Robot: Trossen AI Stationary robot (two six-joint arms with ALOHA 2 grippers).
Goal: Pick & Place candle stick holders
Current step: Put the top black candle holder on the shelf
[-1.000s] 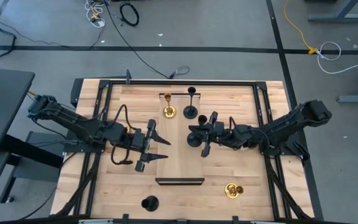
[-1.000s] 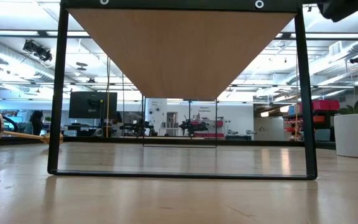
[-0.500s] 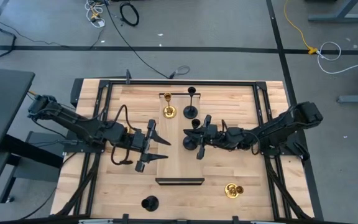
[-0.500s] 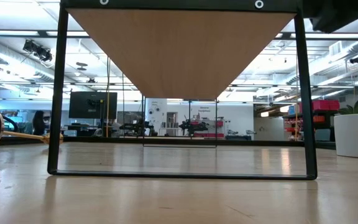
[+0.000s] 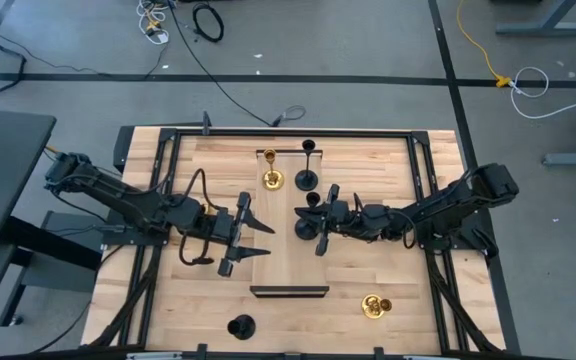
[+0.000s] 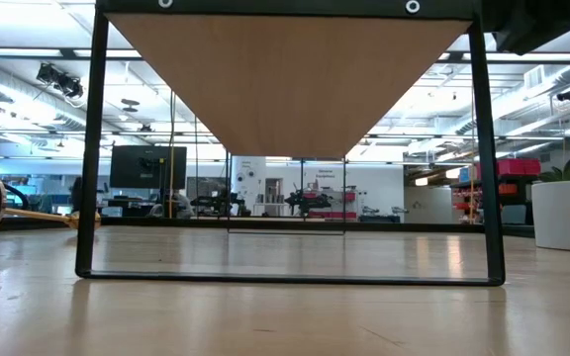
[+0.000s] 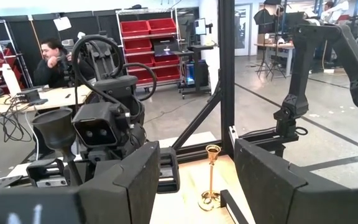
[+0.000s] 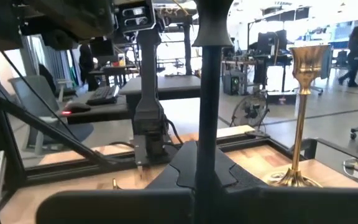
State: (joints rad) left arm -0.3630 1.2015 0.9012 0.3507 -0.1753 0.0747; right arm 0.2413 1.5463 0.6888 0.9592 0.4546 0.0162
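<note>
The right gripper hangs over the middle of the table, its fingers clamped on the thin stem of a black candle stick holder — in the right wrist view that stem rises straight up between the dark fingers, with the cup at the top of the picture. The holder looks upright in the grasp.

The left gripper waits just across the centre board from it, fingers spread wide and holding nothing; the left wrist view looks between them at a gold holder standing upright.

Four more holders show from above. At the far end of the centre board a gold holder and a black holder stand side by side. A second gold holder stands upright near the front right of the table, and a black one stands at the front edge, left of centre.

These holders are, by the look of them, stiff metal, light but top-tall on a small round base — easy to tip when set down. The polished gold ones are probably slippery. The stem is the natural place to take hold, low enough to keep the piece from swinging in the fingers. The one near the front right likely needs a grasp across the stem where it clears the wood.
</note>
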